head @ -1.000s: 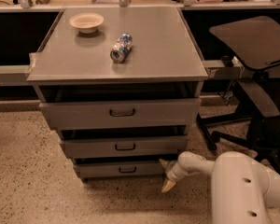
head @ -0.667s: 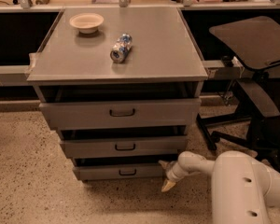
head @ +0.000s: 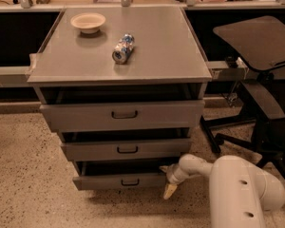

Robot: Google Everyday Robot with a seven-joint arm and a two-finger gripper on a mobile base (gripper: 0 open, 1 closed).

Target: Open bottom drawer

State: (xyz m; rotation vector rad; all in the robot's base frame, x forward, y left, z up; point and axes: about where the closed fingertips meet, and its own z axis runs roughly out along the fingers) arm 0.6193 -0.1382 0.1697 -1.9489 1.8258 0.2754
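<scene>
Gripper (head: 170, 189) beside bottom drawer (head: 115, 181) (right end)

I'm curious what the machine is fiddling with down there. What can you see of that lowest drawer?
The bottom drawer is the lowest of three in a grey cabinet, just above the speckled floor. Its front looks like grey metal, with a small dark pull handle at the centre. It seems pulled out slightly, with a dark gap above the front, and its inside is hidden. The gripper hangs at its right end, pointing down. Whether they touch is unclear.
</scene>
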